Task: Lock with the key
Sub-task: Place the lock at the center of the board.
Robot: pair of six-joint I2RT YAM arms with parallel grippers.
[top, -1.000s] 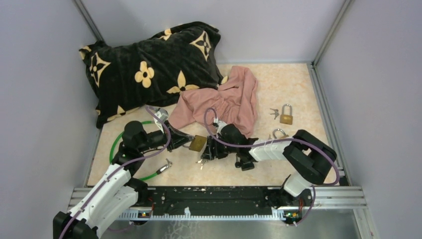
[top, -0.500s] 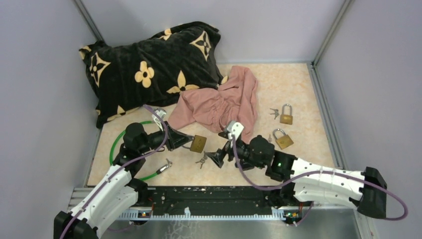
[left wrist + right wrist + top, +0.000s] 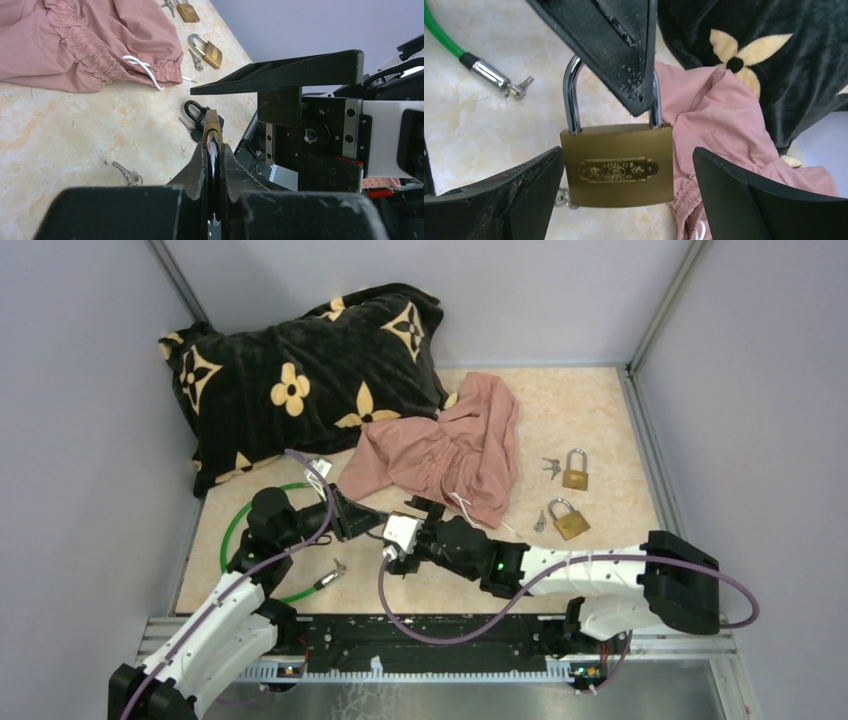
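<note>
A brass padlock (image 3: 618, 170) hangs by its steel shackle (image 3: 570, 100) from my left gripper (image 3: 214, 150), which is shut on the shackle. Both shackle legs meet the body. My right gripper (image 3: 626, 165) is open, one finger (image 3: 514, 195) on each side of the padlock body, neither touching it. In the top view the right wrist (image 3: 402, 534) covers the padlock, and the left gripper (image 3: 368, 522) sits just left of it. A small key (image 3: 127, 174) lies on the table below; part of a key ring (image 3: 560, 200) shows under the padlock.
Two more brass padlocks (image 3: 575, 472) (image 3: 566, 519) with keys lie at the right. A pink cloth (image 3: 440, 455) and a black flowered pillow (image 3: 300, 370) lie behind. A green cable lock (image 3: 232, 530) with a key in its metal end (image 3: 489, 75) is at the left.
The right arm pulled back from the padlock towards the near right, then swung in again; its open fingers now flank the padlock body. The left gripper kept holding the shackle in place.
</note>
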